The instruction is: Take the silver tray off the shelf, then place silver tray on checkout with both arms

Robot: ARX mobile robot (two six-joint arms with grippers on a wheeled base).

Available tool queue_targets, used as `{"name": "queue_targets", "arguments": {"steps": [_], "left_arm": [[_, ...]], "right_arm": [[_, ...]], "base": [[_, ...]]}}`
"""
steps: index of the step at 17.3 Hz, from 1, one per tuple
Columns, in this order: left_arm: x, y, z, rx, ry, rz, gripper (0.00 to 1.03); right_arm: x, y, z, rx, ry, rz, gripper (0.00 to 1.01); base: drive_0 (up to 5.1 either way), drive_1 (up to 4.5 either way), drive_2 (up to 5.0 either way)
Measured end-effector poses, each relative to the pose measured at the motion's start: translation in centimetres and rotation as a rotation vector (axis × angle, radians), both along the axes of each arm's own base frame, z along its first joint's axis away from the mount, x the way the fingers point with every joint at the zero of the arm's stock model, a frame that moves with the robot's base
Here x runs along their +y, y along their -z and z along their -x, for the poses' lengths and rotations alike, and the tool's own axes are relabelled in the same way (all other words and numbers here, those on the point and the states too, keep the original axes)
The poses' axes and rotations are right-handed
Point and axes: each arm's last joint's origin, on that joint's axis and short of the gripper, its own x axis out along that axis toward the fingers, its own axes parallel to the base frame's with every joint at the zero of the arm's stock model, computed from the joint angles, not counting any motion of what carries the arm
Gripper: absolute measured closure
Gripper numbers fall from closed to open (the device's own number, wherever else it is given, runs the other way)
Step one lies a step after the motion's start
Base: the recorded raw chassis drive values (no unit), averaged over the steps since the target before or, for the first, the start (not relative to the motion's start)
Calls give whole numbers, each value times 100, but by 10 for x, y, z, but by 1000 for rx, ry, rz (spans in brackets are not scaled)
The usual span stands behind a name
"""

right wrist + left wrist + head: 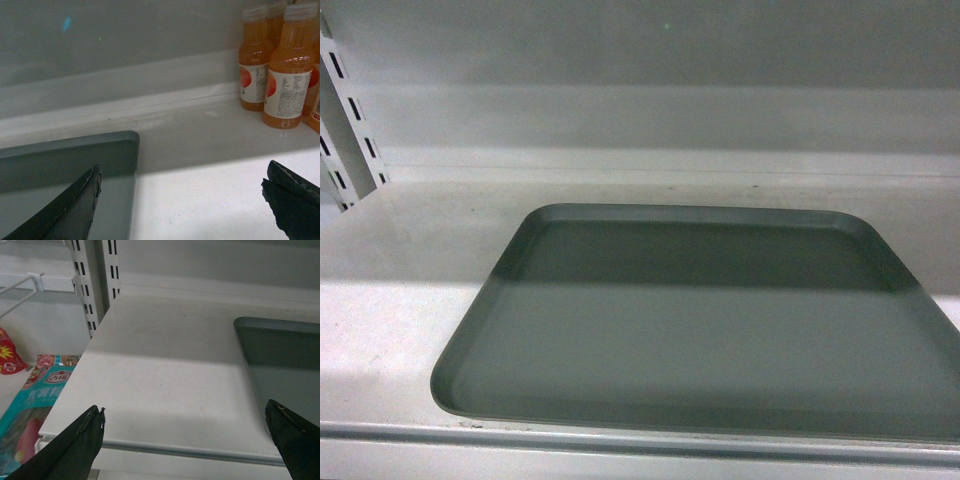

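Both my grippers, left gripper (pixel 185 422) and right gripper (pixel 180 185), hang wide open at lower frame, holding nothing. Silver tray (pixel 710 330) lies flat on the shelf (pixel 410 290), centre-right; orange bottles (pixel 280 65) upper right.

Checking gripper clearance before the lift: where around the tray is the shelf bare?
Bare shelf lies left of the silver tray, up to the slotted upright, and right of it toward the orange bottles, which crowd the far right corner.
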Motion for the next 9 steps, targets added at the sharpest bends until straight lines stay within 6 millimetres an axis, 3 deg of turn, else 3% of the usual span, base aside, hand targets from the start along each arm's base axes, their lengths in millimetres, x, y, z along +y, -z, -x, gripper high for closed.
{"name": "queue_targets", "arguments": {"steps": [5,6,7,9], "left_arm": [[-19,11,-48,21,119,30,5],[-29,16,-71,35,152,30,5],[-40,30,-94,119,184,19,5],[-49,39,-108,188,204,7,5]], "right_arm": [[-1,7,-48,19,-124,42,3],[0,14,-73,61,-160,59,3],[3,40,-100,234,-190,64,3],[5,59,-114,360,-204,59,3]], "base": [[9,435,-416],[0,0,0],[0,0,0],[0,0,0]]}}
